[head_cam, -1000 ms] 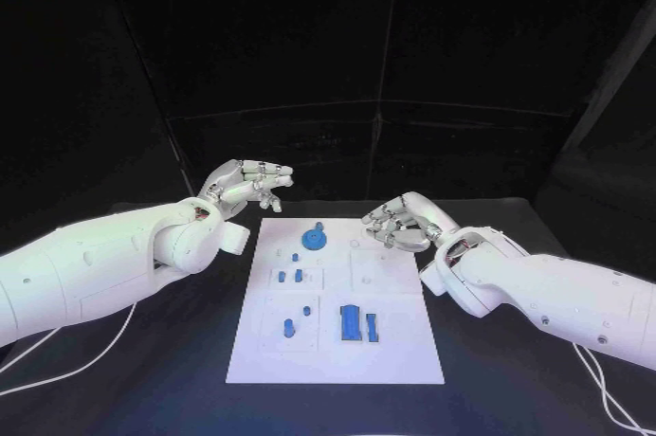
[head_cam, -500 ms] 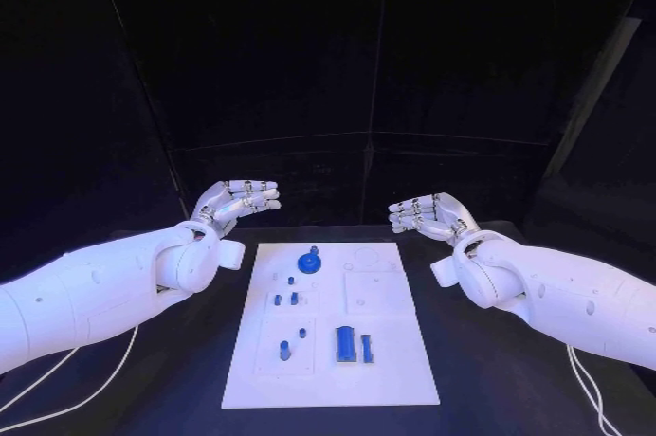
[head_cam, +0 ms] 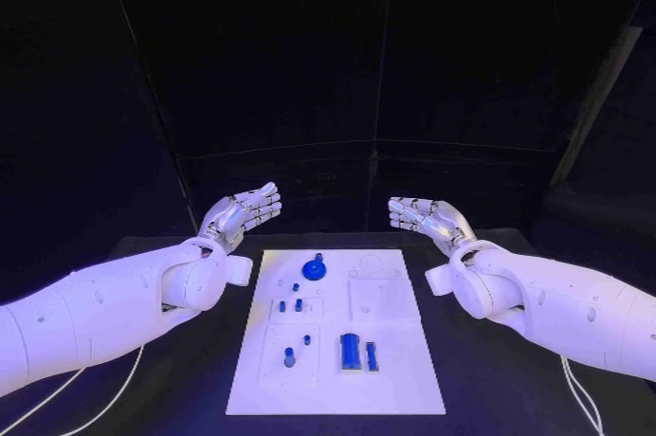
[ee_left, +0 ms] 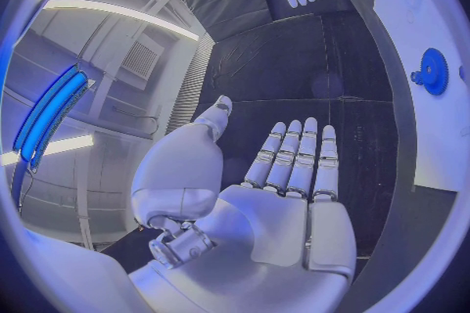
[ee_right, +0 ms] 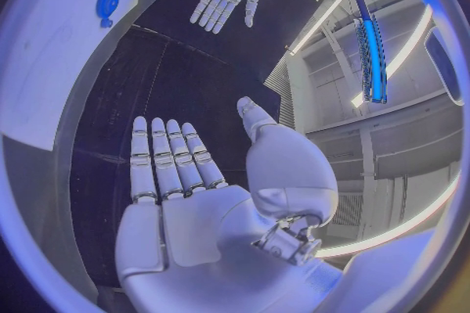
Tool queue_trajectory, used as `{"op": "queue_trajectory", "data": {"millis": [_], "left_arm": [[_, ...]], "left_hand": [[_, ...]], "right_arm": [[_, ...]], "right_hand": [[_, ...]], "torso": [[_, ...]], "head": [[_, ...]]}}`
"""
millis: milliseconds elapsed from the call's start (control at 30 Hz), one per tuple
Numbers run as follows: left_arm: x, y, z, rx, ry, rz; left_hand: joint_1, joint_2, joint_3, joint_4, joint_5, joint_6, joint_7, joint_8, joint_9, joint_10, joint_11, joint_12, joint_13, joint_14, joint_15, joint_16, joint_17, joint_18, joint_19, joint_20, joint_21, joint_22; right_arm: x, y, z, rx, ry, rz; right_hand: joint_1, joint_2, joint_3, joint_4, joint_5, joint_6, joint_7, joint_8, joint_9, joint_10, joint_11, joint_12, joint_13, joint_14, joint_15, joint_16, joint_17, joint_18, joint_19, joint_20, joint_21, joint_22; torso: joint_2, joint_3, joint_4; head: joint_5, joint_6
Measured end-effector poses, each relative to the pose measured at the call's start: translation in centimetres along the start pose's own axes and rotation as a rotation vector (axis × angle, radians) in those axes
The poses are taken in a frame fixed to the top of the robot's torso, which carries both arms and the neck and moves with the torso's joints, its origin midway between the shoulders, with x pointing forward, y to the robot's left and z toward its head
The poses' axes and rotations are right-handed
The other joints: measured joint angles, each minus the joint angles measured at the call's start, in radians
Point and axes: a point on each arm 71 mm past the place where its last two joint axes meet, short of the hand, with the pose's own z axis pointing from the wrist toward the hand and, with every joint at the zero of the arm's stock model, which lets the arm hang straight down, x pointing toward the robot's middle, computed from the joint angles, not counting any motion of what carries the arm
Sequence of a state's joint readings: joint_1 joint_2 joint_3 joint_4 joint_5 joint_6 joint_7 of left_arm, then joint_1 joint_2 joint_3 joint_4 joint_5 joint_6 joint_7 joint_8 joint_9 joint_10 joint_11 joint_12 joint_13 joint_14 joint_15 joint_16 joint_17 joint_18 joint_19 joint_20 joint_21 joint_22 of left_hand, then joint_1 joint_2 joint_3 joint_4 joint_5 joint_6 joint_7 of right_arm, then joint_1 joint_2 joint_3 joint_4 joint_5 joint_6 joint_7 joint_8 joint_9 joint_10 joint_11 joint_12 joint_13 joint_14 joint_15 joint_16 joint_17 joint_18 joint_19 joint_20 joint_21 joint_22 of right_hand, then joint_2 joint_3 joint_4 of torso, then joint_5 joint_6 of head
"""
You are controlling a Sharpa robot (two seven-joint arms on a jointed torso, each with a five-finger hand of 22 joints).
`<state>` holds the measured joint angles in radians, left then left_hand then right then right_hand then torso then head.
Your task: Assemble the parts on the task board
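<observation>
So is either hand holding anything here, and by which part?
Nothing is held: the left hand and right hand are both open, palms bare, beyond the white task board.

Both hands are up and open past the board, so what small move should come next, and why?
Probably lower the right hand toward the task board. Both it and the left hand hold nothing, fingers spread, beyond the board's far edge, while the blue parts lie untouched.

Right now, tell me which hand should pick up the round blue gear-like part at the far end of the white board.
Left, probably. The round blue gear-like part sits toward the left side of the white task board, nearer the open left hand than the open right hand.
</observation>
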<state>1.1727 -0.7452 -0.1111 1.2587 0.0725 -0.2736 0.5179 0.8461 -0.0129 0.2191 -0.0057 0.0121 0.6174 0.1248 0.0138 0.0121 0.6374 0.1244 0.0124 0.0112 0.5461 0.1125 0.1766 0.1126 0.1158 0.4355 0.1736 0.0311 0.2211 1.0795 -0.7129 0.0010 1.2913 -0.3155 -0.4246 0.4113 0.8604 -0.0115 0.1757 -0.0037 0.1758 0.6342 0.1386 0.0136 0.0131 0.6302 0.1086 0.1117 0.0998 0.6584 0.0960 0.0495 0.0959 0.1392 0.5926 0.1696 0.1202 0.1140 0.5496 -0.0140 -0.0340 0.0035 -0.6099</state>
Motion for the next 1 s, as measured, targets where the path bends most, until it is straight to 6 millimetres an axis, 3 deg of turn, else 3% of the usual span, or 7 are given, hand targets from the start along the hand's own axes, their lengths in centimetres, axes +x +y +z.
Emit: {"op": "queue_trajectory", "data": {"millis": [133, 200, 300, 467, 600, 667, 1000], "left_arm": [[1.7, 0.4, -1.0, -0.01, -0.012, -0.014], [2.8, 0.6, -1.6, -0.015, -0.019, -0.019], [4.5, 0.8, -2.6, -0.024, -0.035, -0.02], [6.1, 0.8, -3.9, -0.029, -0.085, 0.0], [6.6, 0.7, -4.4, -0.03, -0.124, 0.023], [6.6, 0.7, -4.6, -0.03, -0.142, 0.035], [6.3, 0.6, -4.7, -0.027, -0.184, 0.067]], "left_hand": [[-0.131, 0.007, -0.033, 0.003, -0.004, -0.096, -0.019, -0.003, -0.006, -0.099, -0.019, -0.001, -0.006, -0.085, -0.018, -0.027, -0.019, -0.011, -0.067, -0.027, -0.011, -0.034], [-0.185, 0.009, -0.048, 0.003, -0.004, -0.135, -0.027, -0.006, -0.008, -0.14, -0.027, -0.006, -0.007, -0.12, -0.039, -0.038, -0.04, -0.016, -0.095, -0.038, -0.018, -0.048], [-0.263, 0.01, -0.068, 0.005, -0.004, -0.192, -0.055, -0.006, -0.009, -0.199, -0.058, -0.006, -0.008, -0.17, -0.068, -0.055, -0.068, -0.056, -0.135, -0.054, -0.021, -0.069], [-0.376, 0.012, -0.098, 0.005, -0.008, -0.274, -0.094, -0.009, -0.01, -0.283, -0.096, -0.006, -0.009, -0.243, -0.094, -0.078, -0.094, -0.079, -0.193, -0.077, -0.023, -0.098], [-0.448, 0.013, -0.114, 0.005, -0.008, -0.326, -0.109, -0.01, -0.01, -0.337, -0.11, -0.006, -0.01, -0.289, -0.102, -0.117, -0.103, -0.094, -0.233, -0.116, -0.023, -0.117], [-0.479, 0.013, -0.12, 0.005, -0.008, -0.349, -0.114, -0.01, -0.011, -0.361, -0.114, -0.006, -0.01, -0.309, -0.106, -0.133, -0.106, -0.095, -0.248, -0.132, -0.027, -0.126], [-0.605, 0.013, -0.194, 0.006, -0.008, -0.441, -0.122, -0.01, -0.011, -0.456, -0.123, -0.006, -0.01, -0.391, -0.111, -0.165, -0.111, -0.095, -0.31, -0.168, -0.027, -0.202]], "right_arm": [[1.8, 0.8, -1.3, 0.003, -0.013, 0.066], [2.6, 1.1, -2.0, 0.009, -0.029, 0.097], [3.3, 1.4, -2.9, 0.026, -0.069, 0.139], [3.6, 1.6, -3.9, 0.056, -0.139, 0.18], [3.5, 1.6, -4.1, 0.07, -0.178, 0.19], [3.4, 1.6, -4.1, 0.074, -0.191, 0.192], [3.2, 1.5, -4.1, 0.085, -0.225, 0.196]], "right_hand": [[-0.136, 0.006, -0.028, 0.001, -0.028, -0.1, -0.022, -0.006, -0.007, -0.099, -0.024, -0.021, -0.036, -0.104, -0.041, -0.025, -0.041, -0.016, -0.093, -0.027, -0.019, -0.018], [-0.19, 0.007, -0.038, 0.003, -0.039, -0.14, -0.031, -0.006, -0.008, -0.139, -0.045, -0.042, -0.053, -0.146, -0.056, -0.029, -0.056, -0.017, -0.131, -0.038, -0.03, -0.035], [-0.27, 0.009, -0.053, 0.005, -0.055, -0.199, -0.044, -0.006, -0.009, -0.198, -0.07, -0.07, -0.072, -0.207, -0.072, -0.036, -0.072, -0.031, -0.186, -0.053, -0.063, -0.066], [-0.378, 0.011, -0.074, 0.003, -0.077, -0.278, -0.093, -0.006, -0.011, -0.277, -0.092, -0.093, -0.088, -0.289, -0.086, -0.041, -0.086, -0.047, -0.261, -0.075, -0.095, -0.093], [-0.45, 0.011, -0.109, 0.004, -0.114, -0.331, -0.115, -0.01, -0.011, -0.329, -0.1, -0.1, -0.094, -0.344, -0.091, -0.041, -0.091, -0.078, -0.306, -0.12, -0.105, -0.103], [-0.48, 0.011, -0.127, 0.003, -0.13, -0.354, -0.121, -0.01, -0.011, -0.351, -0.102, -0.1, -0.095, -0.368, -0.092, -0.042, -0.092, -0.102, -0.328, -0.132, -0.109, -0.106], [-0.611, 0.012, -0.164, 0.005, -0.165, -0.451, -0.136, -0.01, -0.012, -0.449, -0.107, -0.104, -0.098, -0.469, -0.095, -0.045, -0.094, -0.117, -0.418, -0.165, -0.113, -0.111]], "torso": [[-0.003, 0.0081, 0.0197], [-0.004, 0.0103, 0.0245], [-0.005, 0.0122, 0.0295], [-0.005, 0.0135, 0.0327], [-0.005, 0.0137, 0.0336], [-0.005, 0.0137, 0.0336], [-0.005, 0.014, 0.034]], "head": [[-0.003, 0.008], [-0.003, 0.009], [-0.004, 0.01], [-0.004, 0.01], [-0.004, 0.01], [-0.004, 0.01], [-0.004, 0.01]]}}
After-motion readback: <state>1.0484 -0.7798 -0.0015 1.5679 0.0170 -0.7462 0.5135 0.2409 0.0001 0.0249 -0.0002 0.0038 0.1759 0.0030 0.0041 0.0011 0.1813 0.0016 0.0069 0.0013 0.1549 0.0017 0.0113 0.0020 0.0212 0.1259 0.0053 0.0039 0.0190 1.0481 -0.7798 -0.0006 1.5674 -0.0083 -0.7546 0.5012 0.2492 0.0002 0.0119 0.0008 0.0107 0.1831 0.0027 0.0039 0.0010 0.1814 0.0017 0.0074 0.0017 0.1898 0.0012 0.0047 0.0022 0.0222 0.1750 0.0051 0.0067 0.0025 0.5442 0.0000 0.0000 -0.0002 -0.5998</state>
